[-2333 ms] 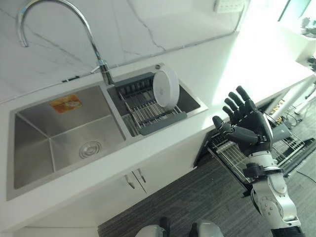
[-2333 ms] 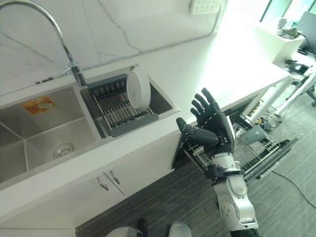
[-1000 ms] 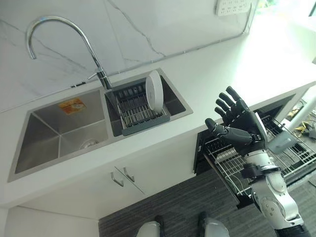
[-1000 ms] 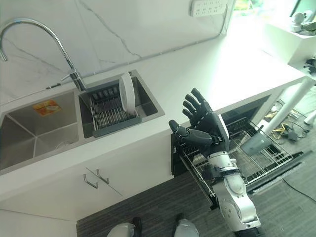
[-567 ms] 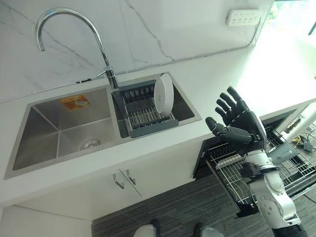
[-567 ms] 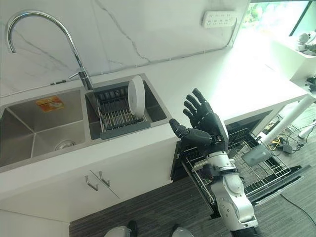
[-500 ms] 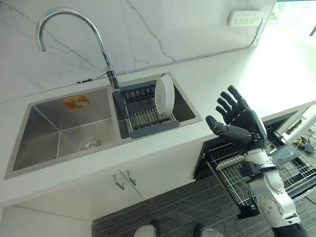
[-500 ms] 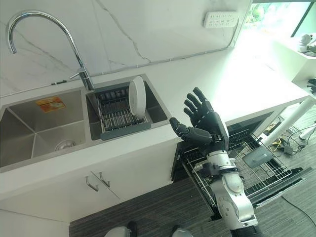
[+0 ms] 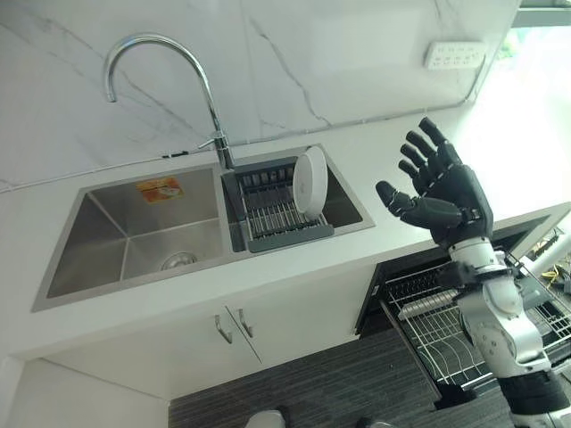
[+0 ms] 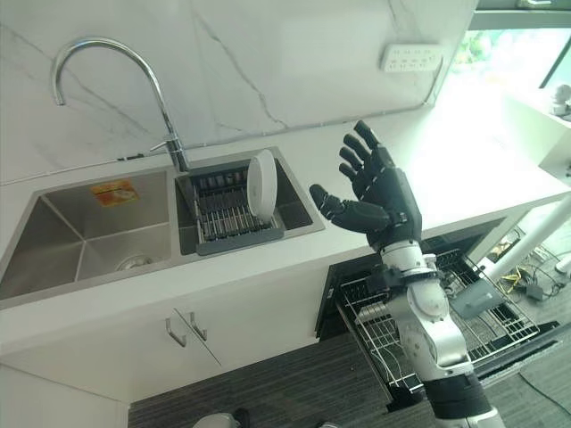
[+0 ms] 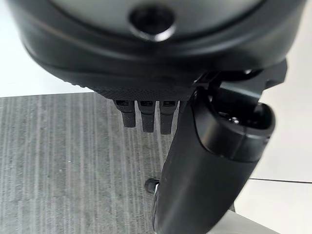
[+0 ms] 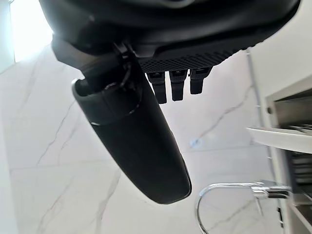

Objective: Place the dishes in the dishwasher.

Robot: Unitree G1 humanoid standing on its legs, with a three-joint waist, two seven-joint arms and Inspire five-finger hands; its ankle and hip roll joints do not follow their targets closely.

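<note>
The right hand [image 9: 446, 192] is hanging in the air above the front edge of the white counter [image 9: 393, 169], palm turned toward the sink, its fingers [image 9: 426, 147] straight and fanned apart and its thumb [image 9: 397, 198] sticking out to the side — it is holding nothing and touching nothing. The one dish, a white plate [image 9: 310, 182], is standing on edge at the right end of a dark grey drying rack [image 9: 272, 214] that is sitting in the smaller right basin of the steel sink [image 9: 134, 227], well apart from the hand. A tall curved chrome faucet [image 9: 178, 80] is rising from behind the divide between the two basins, and the larger left basin is showing its drain and an orange sticker [image 9: 158, 188] on the back wall. Below the counter to the right, the dishwasher's wire rack [image 9: 437, 325] is standing pulled out over the grey floor [image 10: 294, 392], under the right arm. The left hand [image 11: 209, 161] is showing in its own wrist view over that same striped grey floor, its fingers [image 11: 144, 114] hanging straight down side by side and its thumb lying alongside — relaxed and carrying nothing. A white socket strip [image 10: 410, 58] is sitting on the marble wall behind the counter.
</note>
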